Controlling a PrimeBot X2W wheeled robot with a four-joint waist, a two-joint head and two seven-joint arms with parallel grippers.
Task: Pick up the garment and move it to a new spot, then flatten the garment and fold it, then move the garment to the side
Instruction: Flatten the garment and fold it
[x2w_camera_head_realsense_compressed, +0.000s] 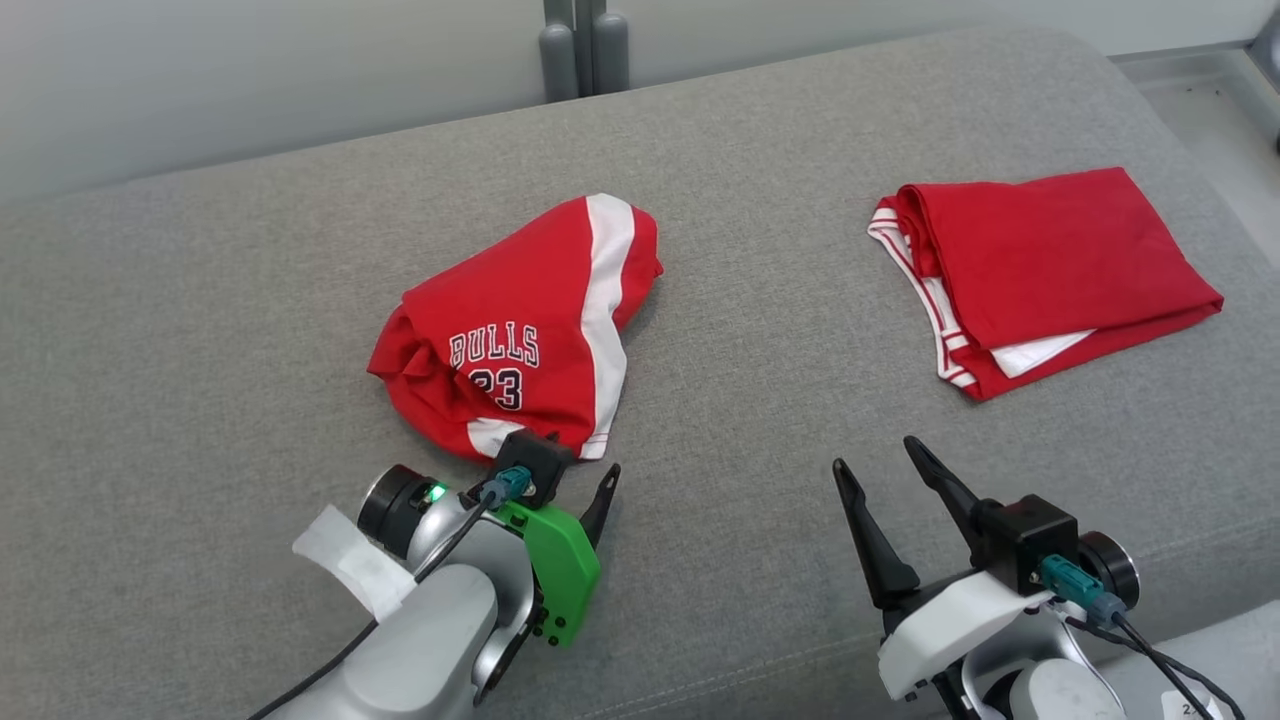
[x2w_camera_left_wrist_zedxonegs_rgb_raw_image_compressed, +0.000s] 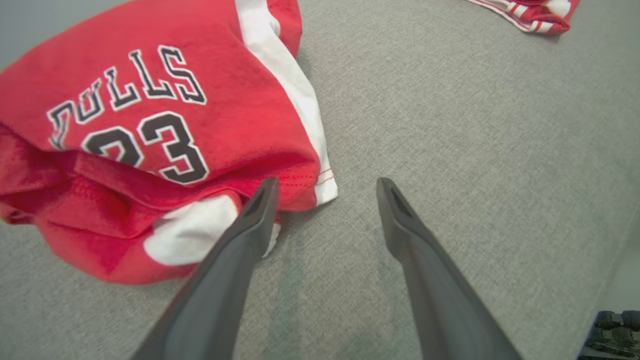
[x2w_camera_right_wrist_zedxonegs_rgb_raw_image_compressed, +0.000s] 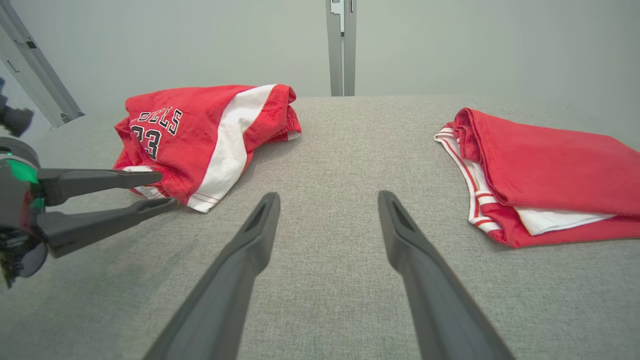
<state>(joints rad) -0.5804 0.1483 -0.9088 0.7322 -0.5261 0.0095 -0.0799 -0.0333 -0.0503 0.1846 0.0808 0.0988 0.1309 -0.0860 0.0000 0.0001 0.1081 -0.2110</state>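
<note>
Crumpled red Bulls garment (x2w_camera_head_realsense_compressed: 520, 340) lies on the grey upholstered surface (x2w_camera_head_realsense_compressed: 760, 330).
Left claw (x2w_camera_left_wrist_zedxonegs_rgb_raw_image_compressed: 326, 184) gapes empty at its hem; right claw (x2w_camera_head_realsense_compressed: 874, 453) spread wide, empty; folded red garment (x2w_camera_head_realsense_compressed: 1040, 270) well apart; pale wall (x2w_camera_head_realsense_compressed: 250, 80) behind.

Grey fabric surface (x2w_camera_head_realsense_compressed: 760, 300): Bulls garment (x2w_camera_head_realsense_compressed: 520, 330) crumpled L, folded red garment (x2w_camera_head_realsense_compressed: 1050, 270) R.

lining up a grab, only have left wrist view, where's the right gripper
Observer: The right gripper is open over bare cushion, touching neither garment.
Operator: what's the red bit top right
Observer: A second red garment, folded, right of the shorts.
Operator: left touching the shorts
Observer: In the right wrist view the left gripper is open, tips at the shorts' near hem; contact unclear.
</note>
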